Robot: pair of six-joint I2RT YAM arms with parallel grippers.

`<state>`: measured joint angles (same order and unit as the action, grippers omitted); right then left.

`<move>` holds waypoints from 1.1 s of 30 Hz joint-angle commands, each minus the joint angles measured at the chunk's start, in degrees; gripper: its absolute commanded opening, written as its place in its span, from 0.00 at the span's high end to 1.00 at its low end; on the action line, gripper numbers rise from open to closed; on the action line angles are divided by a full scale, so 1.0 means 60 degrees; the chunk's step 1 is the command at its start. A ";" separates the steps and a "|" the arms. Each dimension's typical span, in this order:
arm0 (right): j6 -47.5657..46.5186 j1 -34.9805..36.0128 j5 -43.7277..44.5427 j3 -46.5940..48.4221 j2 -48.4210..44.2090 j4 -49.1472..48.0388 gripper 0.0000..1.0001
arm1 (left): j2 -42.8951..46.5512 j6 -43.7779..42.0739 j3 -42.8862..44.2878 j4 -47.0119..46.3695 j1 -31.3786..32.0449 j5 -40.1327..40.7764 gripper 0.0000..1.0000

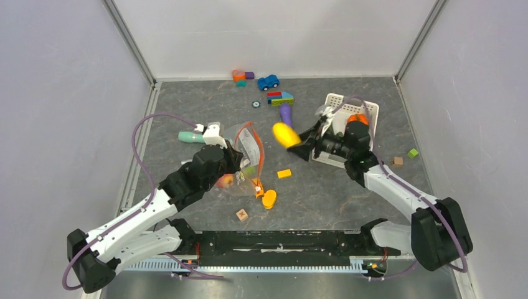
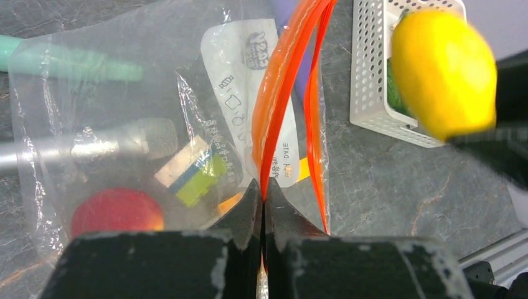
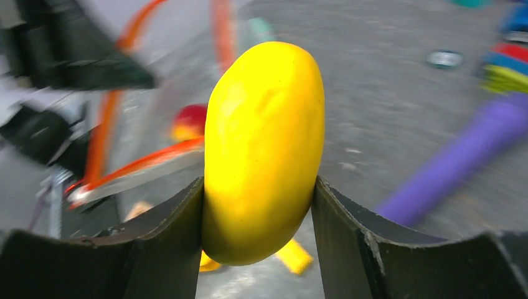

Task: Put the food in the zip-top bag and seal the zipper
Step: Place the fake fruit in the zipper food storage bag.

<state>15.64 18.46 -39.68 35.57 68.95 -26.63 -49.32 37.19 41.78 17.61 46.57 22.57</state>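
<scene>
Clamping one squash (image 3: 261, 124): right gripper (image 3: 258, 182); left gripper (image 2: 263, 190), zipper (image 2: 277, 106) (perhaps one fruit (image 2: 115, 215) inside).

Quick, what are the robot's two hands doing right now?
Left gripper: shut on the zipper of the zip-top bag.
Right gripper: shut on the yellow squash.

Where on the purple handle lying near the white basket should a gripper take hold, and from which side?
Mid-shaft of the purple handle, from above, with the fingers closing across its width. It lies flat on the table, long and round, with bare surface on both sides.
</scene>
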 commanded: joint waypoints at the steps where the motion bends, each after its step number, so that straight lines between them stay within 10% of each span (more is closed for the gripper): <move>1: -0.1143 0.1761 -0.2122 0.0880 0.0166 0.0749 0.70 | 0.0123 -0.0162 0.0068 -0.0254 -0.0056 -0.0077 0.98; 21: -0.0339 0.3530 0.1261 0.4584 0.3095 0.4409 0.76 | 0.0242 -0.0323 -0.0016 -0.0521 -0.0056 -0.0717 0.98; 33: 0.0798 0.3810 0.2716 0.5530 0.3855 0.4166 0.45 | 0.0262 -0.0438 -0.0136 -0.0963 -0.0056 -0.1589 0.98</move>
<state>16.73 40.91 -27.79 66.04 90.80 0.71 -48.60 36.58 41.43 15.20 46.30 15.44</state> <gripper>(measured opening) 0.625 0.034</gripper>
